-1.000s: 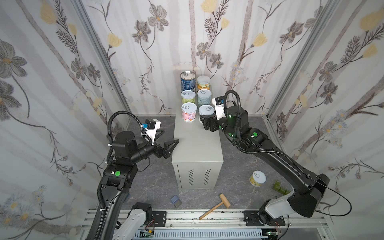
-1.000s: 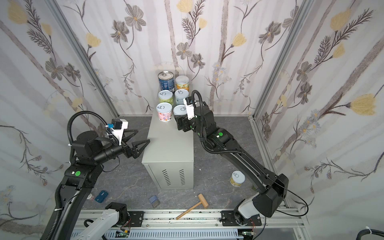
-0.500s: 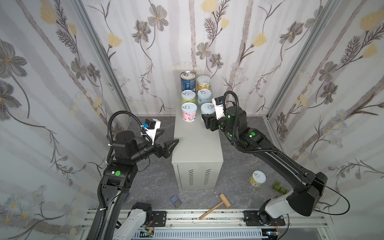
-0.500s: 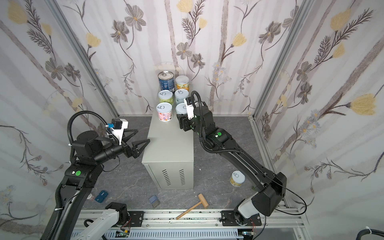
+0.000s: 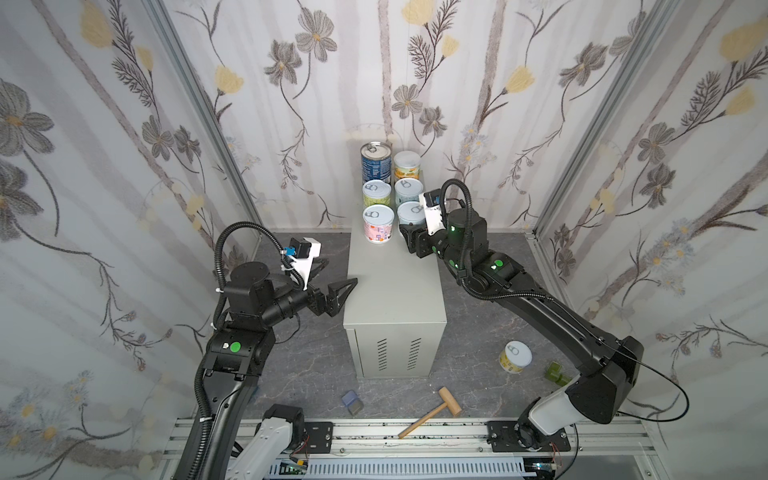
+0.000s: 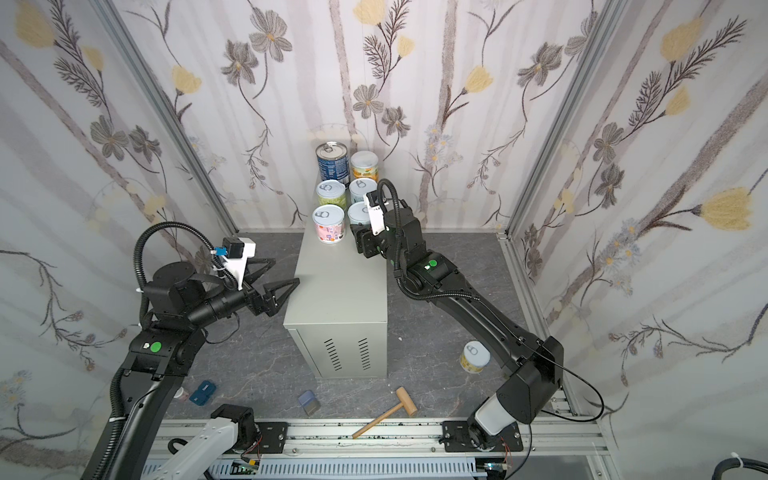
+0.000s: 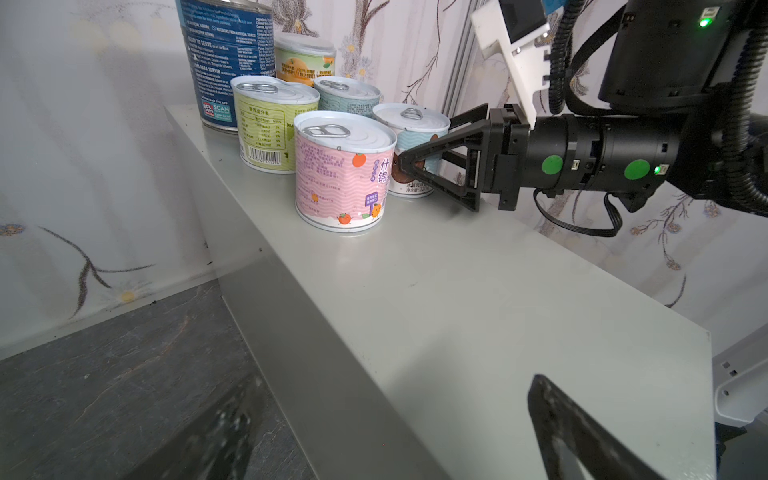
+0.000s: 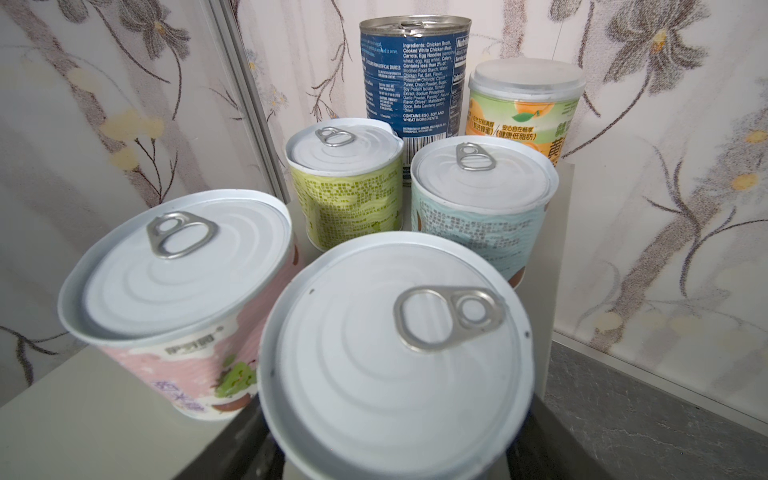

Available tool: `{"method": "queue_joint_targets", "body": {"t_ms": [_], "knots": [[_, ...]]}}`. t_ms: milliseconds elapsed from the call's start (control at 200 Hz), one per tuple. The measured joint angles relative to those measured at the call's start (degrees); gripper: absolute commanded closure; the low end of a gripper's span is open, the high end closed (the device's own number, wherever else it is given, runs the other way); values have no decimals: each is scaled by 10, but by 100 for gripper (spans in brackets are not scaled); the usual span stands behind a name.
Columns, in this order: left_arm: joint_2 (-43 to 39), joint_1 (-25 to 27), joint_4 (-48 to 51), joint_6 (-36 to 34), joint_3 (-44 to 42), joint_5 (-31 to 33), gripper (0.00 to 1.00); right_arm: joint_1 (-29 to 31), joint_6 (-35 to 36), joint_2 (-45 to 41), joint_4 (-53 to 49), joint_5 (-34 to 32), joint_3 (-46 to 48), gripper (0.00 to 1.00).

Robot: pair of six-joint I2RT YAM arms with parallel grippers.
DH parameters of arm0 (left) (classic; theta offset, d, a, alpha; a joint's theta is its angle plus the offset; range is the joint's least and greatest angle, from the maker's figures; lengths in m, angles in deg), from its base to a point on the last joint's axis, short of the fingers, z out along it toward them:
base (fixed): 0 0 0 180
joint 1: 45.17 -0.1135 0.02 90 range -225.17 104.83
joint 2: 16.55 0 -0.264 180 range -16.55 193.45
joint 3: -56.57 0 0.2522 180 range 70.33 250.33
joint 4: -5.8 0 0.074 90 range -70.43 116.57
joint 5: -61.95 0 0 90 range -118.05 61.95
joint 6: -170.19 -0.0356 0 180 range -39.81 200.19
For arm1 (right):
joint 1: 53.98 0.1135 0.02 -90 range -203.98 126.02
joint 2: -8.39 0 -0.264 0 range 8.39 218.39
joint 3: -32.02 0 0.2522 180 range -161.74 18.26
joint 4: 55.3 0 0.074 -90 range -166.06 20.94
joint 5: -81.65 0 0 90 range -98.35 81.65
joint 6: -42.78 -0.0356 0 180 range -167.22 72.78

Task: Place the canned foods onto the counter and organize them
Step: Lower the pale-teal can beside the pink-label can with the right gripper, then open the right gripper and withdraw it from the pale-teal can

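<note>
One can [image 5: 410,215] (of seven) seemingly gripped.

the right gripper [image 7: 424,143] eased slightly forward, jaws drawn in from wide to hugging the front pale-blue can [image 7: 415,118]

Reference landmark: silver slotted aluminium rail [image 5: 374,440] across the near edge of the cell.

Back wall [image 5: 457,62] faces the rail. Left side wall [image 5: 62,208] and right side wall [image 5: 698,216] rise beyond its two ends. All three carry the same pale, vertically striped wallpaper with grey and yellow flower sprays on thin dark stems.

Silver metal left corner post [image 5: 197,104] and matching right corner post [image 5: 596,120] mark the joins to the back wall.

Dark grey marbled floor [image 5: 299,374], pale-veined, runs from the rail to the back wall.

Light even and diffuse; shadows on the floor soft.
</note>
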Motion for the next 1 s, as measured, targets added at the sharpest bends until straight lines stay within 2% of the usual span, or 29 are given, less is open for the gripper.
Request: {"method": "queue_joint_targets", "body": {"t_ms": [420, 540, 794, 999], "knots": [[4, 0, 0, 0, 0, 0, 0, 0, 0, 0, 0, 1, 1, 32], [4, 0, 0, 0, 0, 0, 0, 0, 0, -3, -1, 2, 3, 26], [4, 0, 0, 0, 0, 0, 0, 0, 4, -38, -15, 2, 4, 1], [8, 0, 0, 0, 0, 0, 0, -1, 4, -106, -20, 15, 18, 0]]}}
